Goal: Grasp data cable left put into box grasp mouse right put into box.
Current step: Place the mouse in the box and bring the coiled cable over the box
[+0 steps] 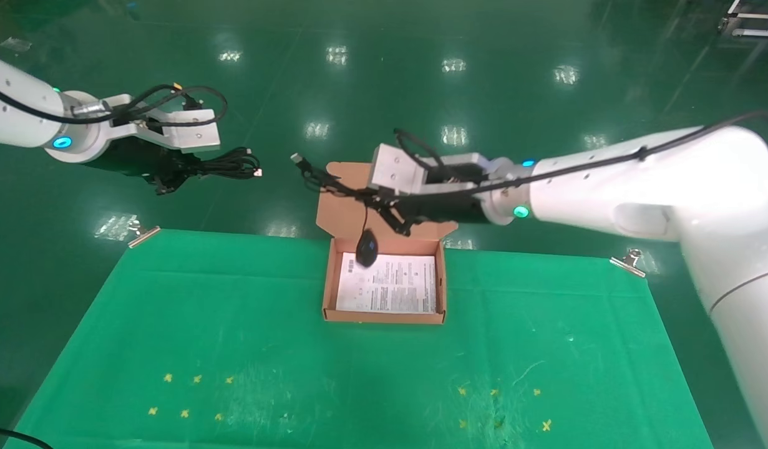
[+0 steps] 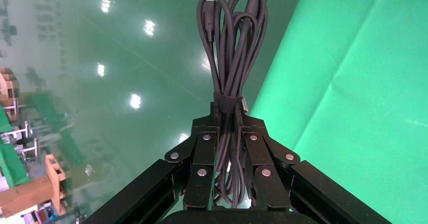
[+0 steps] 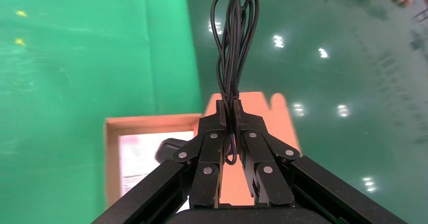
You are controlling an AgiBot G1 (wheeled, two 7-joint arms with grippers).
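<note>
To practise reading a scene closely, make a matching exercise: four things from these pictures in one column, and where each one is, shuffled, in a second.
Things
1. data cable
2. mouse
3. box
4. mouse's cord

Places
A. lying open on the green cloth
B. clamped in the right gripper
C. clamped in the left gripper, off the table's far left
D. dangling over the box's back edge

Pairs: 1-C, 2-D, 3-A, 4-B

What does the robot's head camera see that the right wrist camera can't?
Only the head view shows the left gripper off the table's left, clamping the looped black data cable, and the small black oval mouse dangling whole over the box. Both views show the right gripper's fingers pinching the thin black mouse cord. Both show the shallow orange-brown cardboard box and green cloth.
</note>
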